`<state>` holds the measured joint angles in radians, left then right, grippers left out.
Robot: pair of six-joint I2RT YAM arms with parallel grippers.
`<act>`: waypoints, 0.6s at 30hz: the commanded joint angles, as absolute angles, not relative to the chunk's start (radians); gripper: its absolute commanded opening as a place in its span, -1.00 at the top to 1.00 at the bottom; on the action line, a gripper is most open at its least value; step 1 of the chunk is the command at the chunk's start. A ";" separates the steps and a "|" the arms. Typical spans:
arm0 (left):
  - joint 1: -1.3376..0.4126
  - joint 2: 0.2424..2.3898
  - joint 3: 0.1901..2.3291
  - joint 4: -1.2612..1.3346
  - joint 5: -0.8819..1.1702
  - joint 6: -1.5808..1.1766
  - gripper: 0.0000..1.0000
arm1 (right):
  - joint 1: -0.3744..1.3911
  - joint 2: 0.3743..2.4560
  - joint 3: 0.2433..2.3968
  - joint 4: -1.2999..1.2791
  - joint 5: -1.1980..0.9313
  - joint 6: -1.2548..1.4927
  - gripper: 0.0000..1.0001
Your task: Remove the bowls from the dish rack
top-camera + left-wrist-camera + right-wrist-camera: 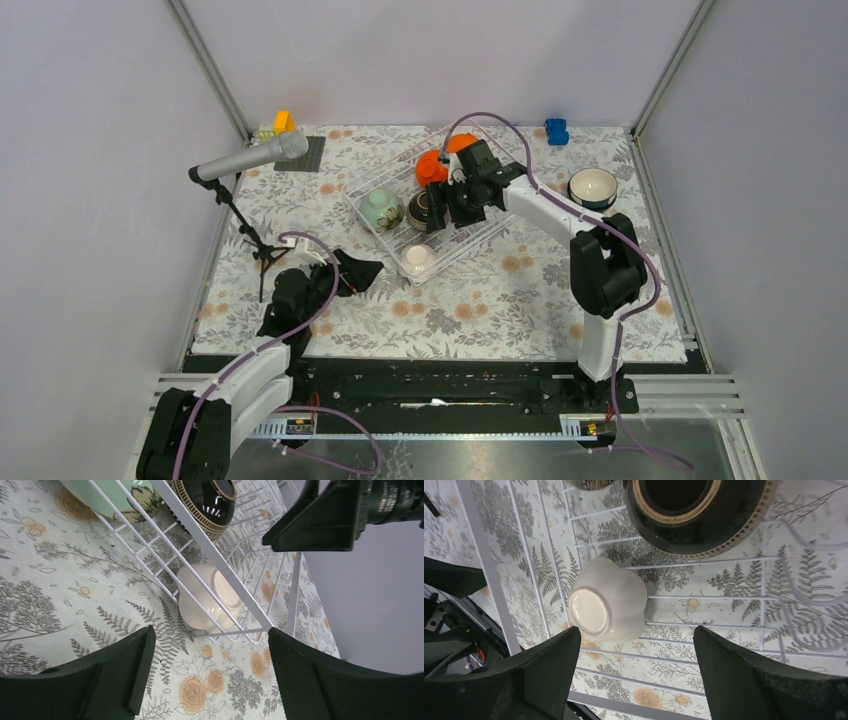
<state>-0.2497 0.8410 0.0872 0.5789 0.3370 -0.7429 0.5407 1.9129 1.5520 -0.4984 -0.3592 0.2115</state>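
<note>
Right claw (636,645) hangs spread and empty over the dish rack (462,250), above a white bowl (606,600) (foot showing) and a dark patterned bowl (699,515). Left claw (210,645), also spread and empty, hovers just outside the rack's near corner. A green bowl (378,207) and orange bowls (432,166) sit in the rack; a dark-rimmed white bowl (592,186) stands on the surface.
</note>
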 commanded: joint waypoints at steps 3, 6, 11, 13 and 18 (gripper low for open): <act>-0.305 0.812 0.033 0.650 0.301 -0.780 -0.51 | 0.560 1.962 1.590 -0.524 -0.440 0.169 -0.81; -0.327 0.839 0.037 0.635 0.275 -0.782 -0.18 | 0.563 1.994 1.596 -0.522 -0.469 0.164 -0.83; -0.346 0.949 0.064 0.665 0.268 -0.795 0.08 | 0.577 2.031 1.601 -0.521 -0.484 0.161 -0.84; -0.352 0.999 0.079 0.680 0.261 -0.803 0.11 | 0.581 2.041 1.599 -0.519 -0.493 0.161 -0.83; -0.367 1.113 0.115 0.728 0.240 -0.844 0.25 | 0.586 2.055 1.577 -0.498 -0.513 0.169 -0.85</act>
<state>-0.3534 1.0534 0.0570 0.6132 0.2783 -0.8074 0.5720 2.0491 1.5562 -0.5114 -0.4671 0.1768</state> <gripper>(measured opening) 0.392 0.919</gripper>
